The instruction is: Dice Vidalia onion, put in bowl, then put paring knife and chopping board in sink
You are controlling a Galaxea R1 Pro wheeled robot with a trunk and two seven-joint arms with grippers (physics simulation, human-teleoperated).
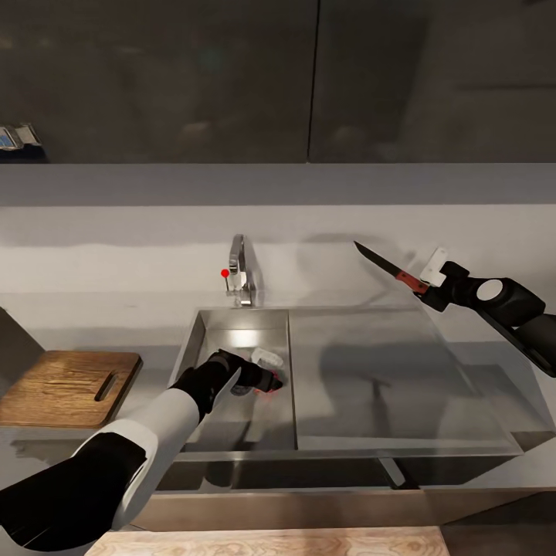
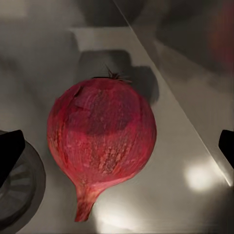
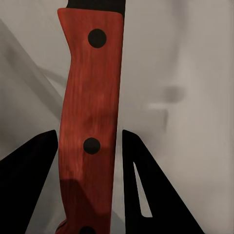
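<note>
Currently, your L gripper point(image 1: 266, 380) is spread wide around the onion point(image 2: 101, 137) in the sink point(image 1: 197, 340) basin, w/o contact. Your R gripper point(image 1: 427, 287) clamps the paring knife point(image 1: 390, 267) above the drainboard point(image 1: 371, 371).

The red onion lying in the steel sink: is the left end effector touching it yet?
Apart. In the left wrist view the round red onion lies on the sink floor, with bare steel between it and each dark fingertip of the open left end effector.

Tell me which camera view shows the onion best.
The left wrist view: the red onion lies whole on the sink floor between the open fingertips. In the head view the left gripper hides most of it. The right wrist view shows the paring knife.
</note>
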